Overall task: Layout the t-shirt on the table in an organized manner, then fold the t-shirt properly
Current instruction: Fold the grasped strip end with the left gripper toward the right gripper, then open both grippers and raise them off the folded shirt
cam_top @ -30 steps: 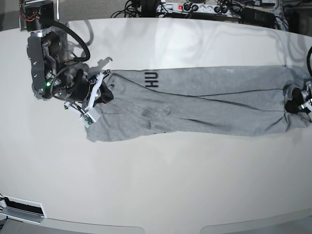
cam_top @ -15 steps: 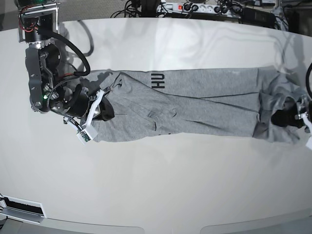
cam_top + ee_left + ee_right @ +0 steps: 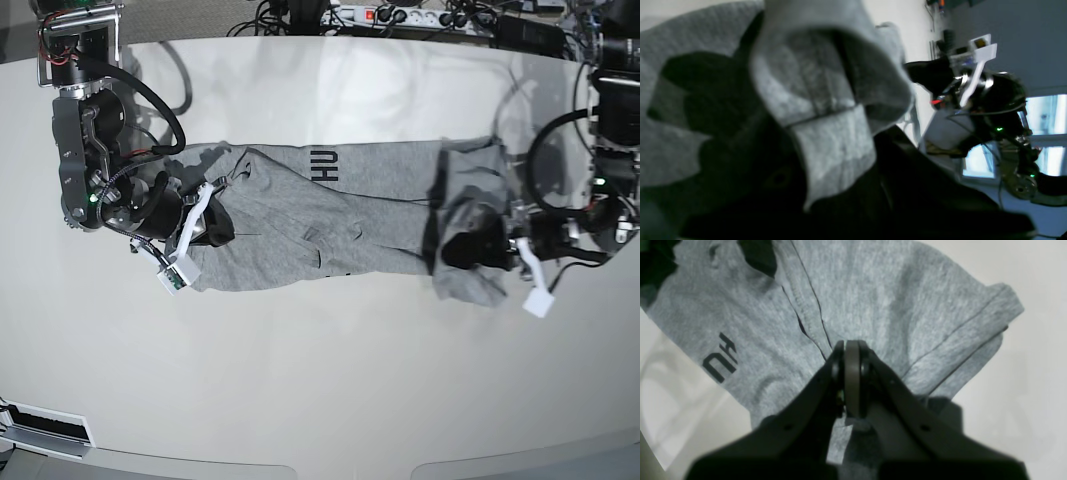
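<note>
Spread broadly beneath everything, the white counter [image 3: 330, 370], then lying across its middle the grey t-shirt [image 3: 310, 215], bunched up at the right end with a fold pinched in the left jaws [image 3: 462, 250], and pressed together on its left part, the right jaws [image 3: 218, 232].
</note>
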